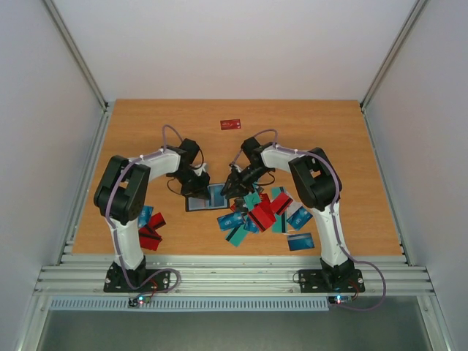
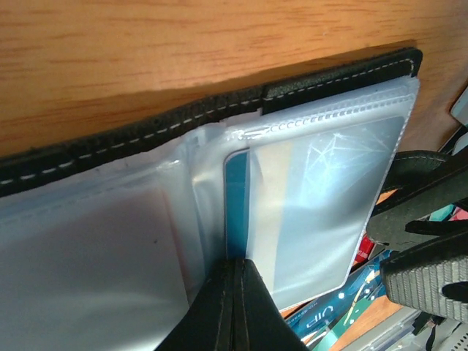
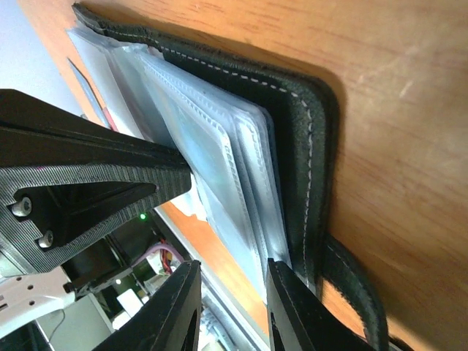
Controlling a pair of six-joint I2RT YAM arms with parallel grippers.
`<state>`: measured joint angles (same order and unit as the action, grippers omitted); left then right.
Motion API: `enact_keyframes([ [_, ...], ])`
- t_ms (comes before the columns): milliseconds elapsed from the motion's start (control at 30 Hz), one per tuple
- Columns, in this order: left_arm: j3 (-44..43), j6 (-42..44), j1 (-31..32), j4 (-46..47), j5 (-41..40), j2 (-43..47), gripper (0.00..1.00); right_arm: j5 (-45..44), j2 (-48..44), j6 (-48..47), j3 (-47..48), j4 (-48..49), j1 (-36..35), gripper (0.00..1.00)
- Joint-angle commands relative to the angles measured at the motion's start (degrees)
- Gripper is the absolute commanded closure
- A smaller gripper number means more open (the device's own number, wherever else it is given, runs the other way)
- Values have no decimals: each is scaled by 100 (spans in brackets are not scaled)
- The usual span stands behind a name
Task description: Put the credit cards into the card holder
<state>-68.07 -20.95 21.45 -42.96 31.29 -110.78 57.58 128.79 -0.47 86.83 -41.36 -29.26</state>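
Only "VIP" is legible, on a credit card [image 2: 319, 320].

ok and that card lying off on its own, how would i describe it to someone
Start from the wooden table and look toward its far edge, near the middle. A single red card lies flat there on bare wood. It is the only one by itself; the other loose cards are in two groups at the near side.

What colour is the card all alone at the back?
Red. The card shows best from the top camera.
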Motion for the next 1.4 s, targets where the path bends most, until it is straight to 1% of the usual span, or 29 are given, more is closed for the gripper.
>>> enact_keyframes([
  [0, -14, 74, 43, 155, -221, -349, 100, -158, 85, -272, 124, -242, -1, 73],
  [233, -39, 74, 43, 164, -168, -358, 100, -143, 165, -305, 152, -232, -36, 72],
  [433, -47, 82, 43, 157, -125, -366, 100, -41, 285, -261, 362, -235, -137, 72],
  [667, -38, 91, 43, 153, -104, -362, 100, -1, 271, -208, 431, -235, -141, 74],
  [933, -52, 115, 43, 133, -114, -350, 100, -364, 39, -409, 493, -650, -141, 74],
  [1367, -101, 135, 43, 135, -66, -400, 100, -221, 256, -379, 804, -737, -268, 75],
])
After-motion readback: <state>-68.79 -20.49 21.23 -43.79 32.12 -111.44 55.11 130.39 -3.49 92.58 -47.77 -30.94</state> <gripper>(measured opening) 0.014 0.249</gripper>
